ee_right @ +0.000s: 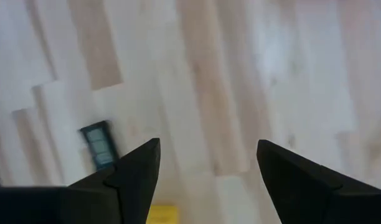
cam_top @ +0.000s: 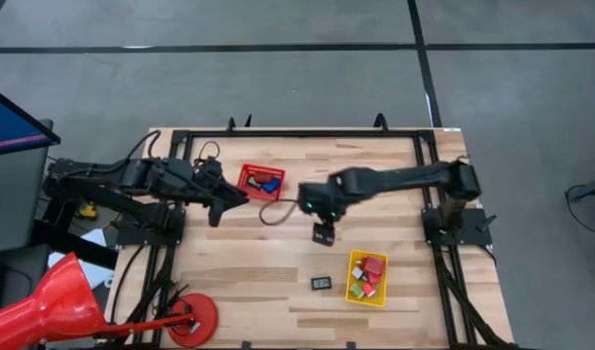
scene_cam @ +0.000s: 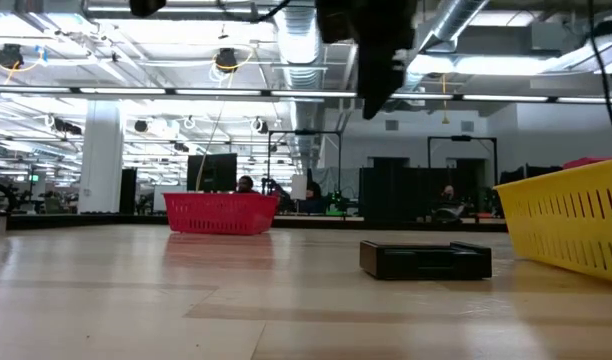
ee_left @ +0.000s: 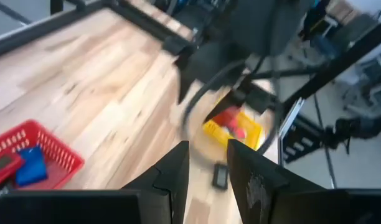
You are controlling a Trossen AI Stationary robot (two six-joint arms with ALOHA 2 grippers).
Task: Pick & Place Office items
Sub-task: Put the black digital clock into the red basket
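- My right gripper point(ee_right: 206, 177) hangs above the table point(cam_top: 278, 282) near its middle, fingers point(ee_right: 134, 171) spread wide with bare wood between them; nothing is held.
- In the high view my right gripper point(cam_top: 323, 233) points down, between the red basket point(cam_top: 261, 182) and the yellow bin point(cam_top: 367, 278); its fingertips are too small there to separate.
- In the low view only a dark mass at the upper edge shows; my right gripper's tips show there, pointing down.
- The flat dark piece point(ee_right: 98, 144) lies on the wood beside and beyond my left finger in the right wrist view, apart from it, pale face up. It is blurred and its markings are unreadable.
- In the high view that piece point(cam_top: 321, 283) lies on bare table below my right gripper toward the near edge, just beside the yellow bin and not touching it.
- In the low view the piece point(scene_cam: 426, 259) lies flat, near the yellow bin point(scene_cam: 571, 225).
- The yellow bin holds red and green blocks point(cam_top: 369, 269); their count is hard to make out.
- The red basket holds a blue block point(ee_left: 30, 167) and a dark item, partly cut off.
- My left gripper point(ee_left: 206, 165) moves beside the red basket, fingers nearly together, a narrow gap between them, empty.
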